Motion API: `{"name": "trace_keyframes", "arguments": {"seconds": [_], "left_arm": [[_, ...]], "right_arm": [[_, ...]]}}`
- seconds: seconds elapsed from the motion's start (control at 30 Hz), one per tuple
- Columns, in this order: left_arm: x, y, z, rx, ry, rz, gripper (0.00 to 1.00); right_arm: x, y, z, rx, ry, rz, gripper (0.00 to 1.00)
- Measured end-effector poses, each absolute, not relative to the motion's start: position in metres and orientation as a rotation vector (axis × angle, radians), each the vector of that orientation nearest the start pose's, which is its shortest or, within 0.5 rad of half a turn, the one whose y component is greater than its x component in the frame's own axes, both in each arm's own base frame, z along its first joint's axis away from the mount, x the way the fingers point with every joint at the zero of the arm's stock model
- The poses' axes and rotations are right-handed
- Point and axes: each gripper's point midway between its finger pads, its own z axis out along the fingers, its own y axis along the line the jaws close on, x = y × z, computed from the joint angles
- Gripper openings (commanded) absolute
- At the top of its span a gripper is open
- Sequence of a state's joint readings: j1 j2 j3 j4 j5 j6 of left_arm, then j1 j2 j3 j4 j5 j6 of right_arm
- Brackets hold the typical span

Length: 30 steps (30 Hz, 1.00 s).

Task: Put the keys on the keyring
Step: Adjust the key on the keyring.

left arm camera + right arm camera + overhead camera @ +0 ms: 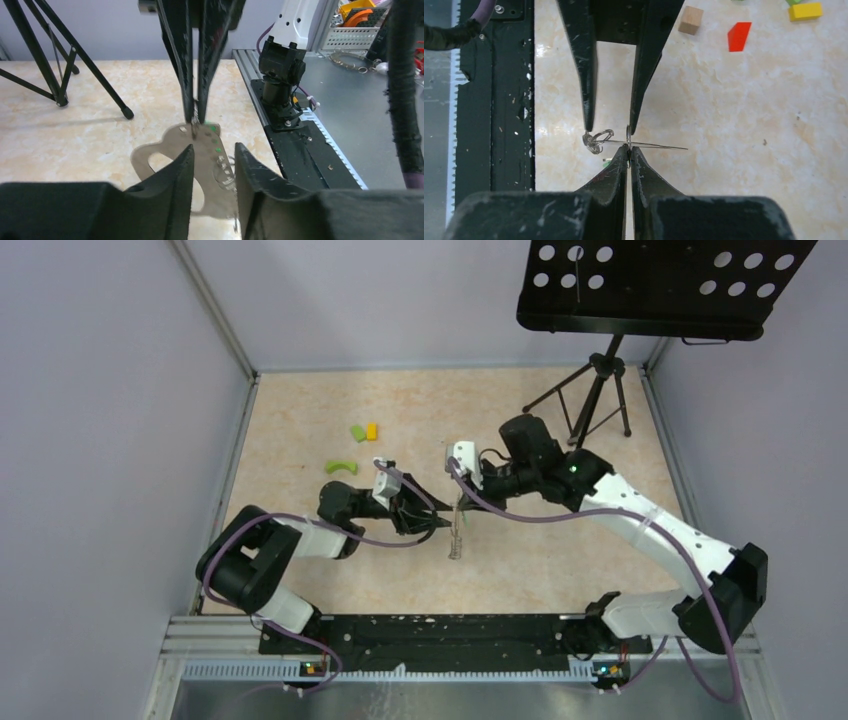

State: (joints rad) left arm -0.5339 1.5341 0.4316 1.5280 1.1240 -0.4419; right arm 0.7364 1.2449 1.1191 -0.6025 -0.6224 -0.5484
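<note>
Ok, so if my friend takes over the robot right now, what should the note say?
Right claw: shut, pinching the top of a flat silver metal key.
Left claw: open, fingers either side of that key.
A small silver wire ring sits by the left claw's fingertip; the dark oval keyring isn't visible.
Done: can't tell if any key is threaded.
Left: put keys on the keyring.

pale marbled desk (290,420) carries a green arch (341,467), a green block (357,432) just beside a yellow block (371,430), a red wedge (739,36), a tan cube (690,20), and a black tripod (598,390).
</note>
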Motion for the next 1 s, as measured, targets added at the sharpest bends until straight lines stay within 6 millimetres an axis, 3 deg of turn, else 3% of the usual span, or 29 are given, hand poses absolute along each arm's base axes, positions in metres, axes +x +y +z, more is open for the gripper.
{"name": "trace_keyframes", "arguments": {"seconds": [0.07, 0.13, 0.23, 0.4, 0.7, 1.0], "left_arm": [[0.187, -0.299, 0.205, 1.154, 1.045, -1.402, 0.59], [0.191, -0.295, 0.204, 1.165, 1.032, -1.375, 0.65], [0.198, -0.290, 0.204, 1.169, 1.021, -1.337, 0.69], [0.206, -0.286, 0.203, 1.174, 0.997, -1.283, 0.71], [0.215, -0.276, 0.199, 1.152, 1.024, -1.253, 0.79], [0.206, -0.272, 0.188, 1.194, 1.065, -1.329, 0.79]], "right_arm": [[0.198, 0.287, 0.224, -1.618, 1.627, 0.745, 0.00], [0.202, 0.290, 0.228, -1.652, 1.661, 0.672, 0.00], [0.201, 0.289, 0.218, -1.715, 1.733, 0.573, 0.00], [0.198, 0.272, 0.196, -1.806, 1.865, 0.394, 0.00], [0.214, 0.256, 0.214, -1.870, 1.844, 0.101, 0.00], [0.230, 0.232, 0.209, -2.048, 1.799, -0.298, 0.00]]}}
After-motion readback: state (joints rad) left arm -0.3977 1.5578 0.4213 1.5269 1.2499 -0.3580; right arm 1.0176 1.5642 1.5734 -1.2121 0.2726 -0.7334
